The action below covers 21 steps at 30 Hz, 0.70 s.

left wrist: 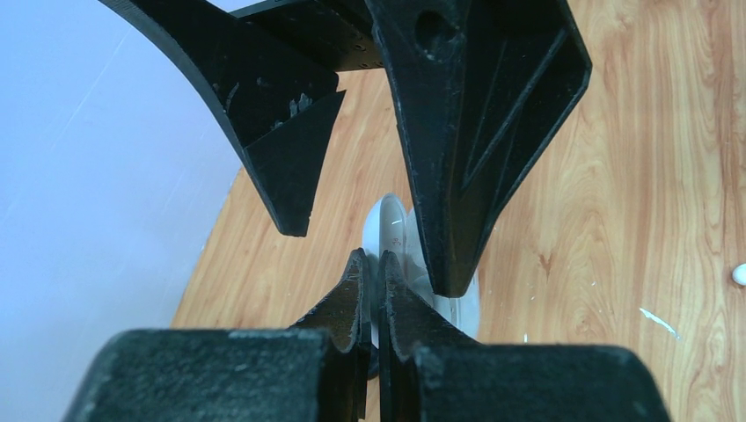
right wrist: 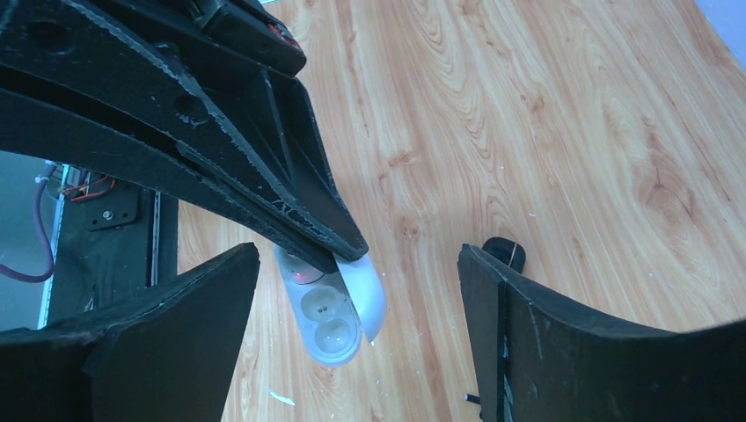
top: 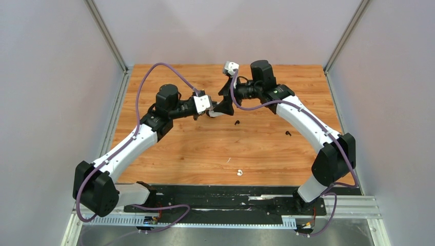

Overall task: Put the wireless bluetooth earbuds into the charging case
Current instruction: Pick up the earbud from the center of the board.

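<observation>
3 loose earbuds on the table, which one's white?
The white earbud is the one lowest in the top view, lying alone. The two black earbuds lie farther back, nearer the case that the left gripper holds.

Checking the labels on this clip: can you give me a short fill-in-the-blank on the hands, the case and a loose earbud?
The left hand is shut on a ___ case.
The right hand stands wide ___.
The earbud lying by its finger is ___.
Missing words: white; open; black.
</observation>
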Each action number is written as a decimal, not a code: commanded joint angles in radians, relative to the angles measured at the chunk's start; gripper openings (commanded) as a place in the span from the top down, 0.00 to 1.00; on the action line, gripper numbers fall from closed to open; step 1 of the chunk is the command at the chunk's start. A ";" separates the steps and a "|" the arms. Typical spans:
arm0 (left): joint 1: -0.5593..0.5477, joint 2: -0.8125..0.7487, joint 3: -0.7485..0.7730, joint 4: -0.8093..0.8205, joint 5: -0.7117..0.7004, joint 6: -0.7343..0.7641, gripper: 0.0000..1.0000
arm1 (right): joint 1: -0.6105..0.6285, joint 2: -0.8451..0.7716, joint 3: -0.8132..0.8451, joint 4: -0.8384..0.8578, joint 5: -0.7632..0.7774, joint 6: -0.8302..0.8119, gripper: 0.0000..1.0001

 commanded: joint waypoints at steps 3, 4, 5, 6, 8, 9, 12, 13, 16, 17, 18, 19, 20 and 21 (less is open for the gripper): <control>-0.005 -0.016 0.027 0.040 0.003 -0.016 1.00 | -0.004 0.008 -0.005 0.024 -0.046 -0.021 0.16; -0.004 -0.016 0.026 0.040 0.004 -0.016 1.00 | -0.004 0.010 -0.003 0.023 -0.042 -0.023 0.17; -0.005 -0.016 0.026 0.041 0.004 -0.017 1.00 | -0.005 0.012 -0.001 0.023 -0.037 -0.025 0.17; -0.005 -0.017 0.026 0.042 0.005 -0.018 1.00 | -0.004 0.013 0.001 0.023 -0.033 -0.027 0.18; -0.005 -0.017 0.026 0.044 0.004 -0.020 1.00 | -0.004 0.016 0.004 0.025 -0.024 -0.034 0.19; -0.005 -0.017 0.026 0.044 0.004 -0.021 1.00 | -0.004 0.019 0.007 0.026 -0.017 -0.036 0.19; -0.005 -0.017 0.025 0.045 0.005 -0.025 1.00 | -0.004 0.023 0.012 0.026 -0.013 -0.044 0.20; -0.004 -0.017 0.024 0.046 0.005 -0.026 1.00 | -0.004 0.025 0.014 0.026 -0.011 -0.045 0.21; -0.005 -0.018 0.022 0.047 0.004 -0.028 1.00 | -0.004 0.028 0.017 0.028 -0.014 -0.044 0.21; -0.005 -0.019 0.022 0.048 0.003 -0.028 1.00 | -0.004 0.030 0.017 0.028 -0.014 -0.043 0.22; -0.005 -0.019 0.022 0.048 0.005 -0.028 1.00 | -0.004 0.031 0.020 0.031 -0.012 -0.039 0.22; -0.004 -0.020 0.020 0.050 0.005 -0.028 1.00 | -0.004 0.033 0.023 0.035 -0.009 -0.033 0.23; -0.005 -0.020 0.019 0.050 0.009 -0.023 1.00 | -0.004 0.036 0.026 0.041 -0.004 -0.022 0.24; -0.005 -0.021 0.019 0.052 0.012 -0.020 1.00 | -0.004 0.039 0.030 0.048 0.004 -0.011 0.24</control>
